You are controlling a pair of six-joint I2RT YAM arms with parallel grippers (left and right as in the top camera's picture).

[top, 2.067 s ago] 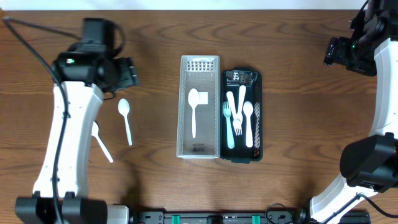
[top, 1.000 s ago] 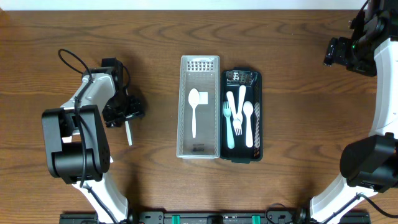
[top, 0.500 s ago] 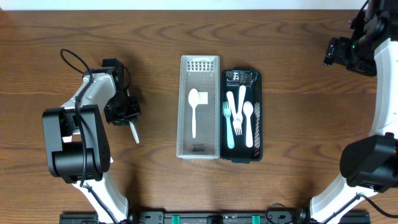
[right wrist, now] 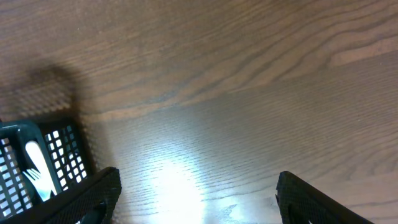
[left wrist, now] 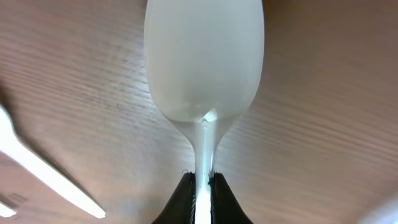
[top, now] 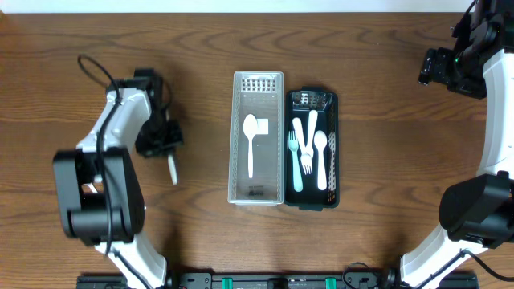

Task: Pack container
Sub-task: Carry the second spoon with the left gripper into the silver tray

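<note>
One white spoon (top: 250, 143) lies in the clear bin (top: 258, 79); the black basket (top: 332, 120) touching it holds perhaps four utensils (top: 308, 152). Left gripper (left wrist: 202, 190) pinches a second spoon (left wrist: 203, 68) well left of them; right gripper (right wrist: 196, 196) gapes wide.

The wood-grain table (top: 385, 96) looks faintly glossy.

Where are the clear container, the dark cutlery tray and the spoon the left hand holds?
clear container (top: 270, 164): overhead view, bare floor in its right half.
dark cutlery tray (top: 333, 152): overhead view, right wall.
white spoon (left wrist: 202, 56): left wrist view, middle of the bowl.
</note>
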